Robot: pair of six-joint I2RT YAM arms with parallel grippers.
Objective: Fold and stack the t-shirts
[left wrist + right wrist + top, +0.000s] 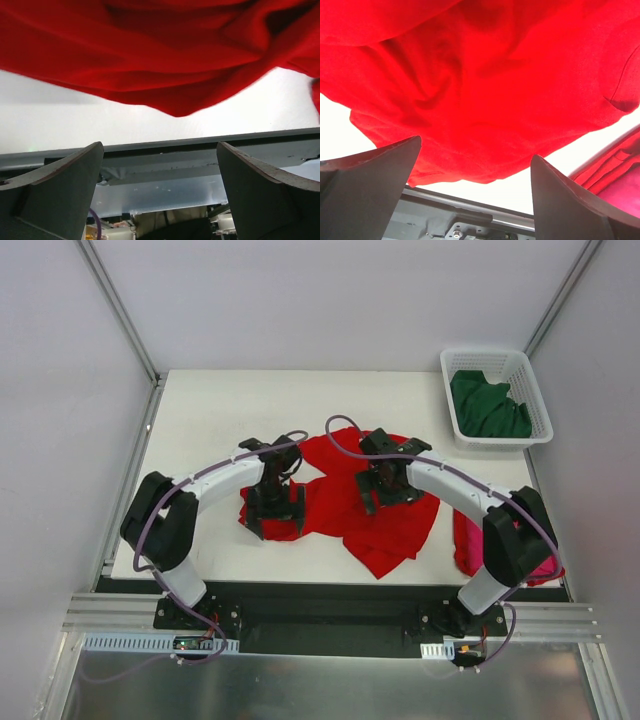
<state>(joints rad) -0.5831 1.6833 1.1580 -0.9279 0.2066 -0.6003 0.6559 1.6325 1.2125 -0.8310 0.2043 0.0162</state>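
Fabric of the red t-shirt [335, 502] lies crumpled on the surface [200, 440] just below the left pincer [272, 505] and right pincer [388, 488], both released, grasping nothing.

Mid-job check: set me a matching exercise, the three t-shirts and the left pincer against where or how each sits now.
1 red t-shirt
2 dark green t-shirt
3 pink t-shirt
4 left pincer

A in the white basket
B open, by the red shirt's edge
C crumpled, middle of the table
D near right corner of the table

Pairs: 1-C, 2-A, 3-D, 4-B
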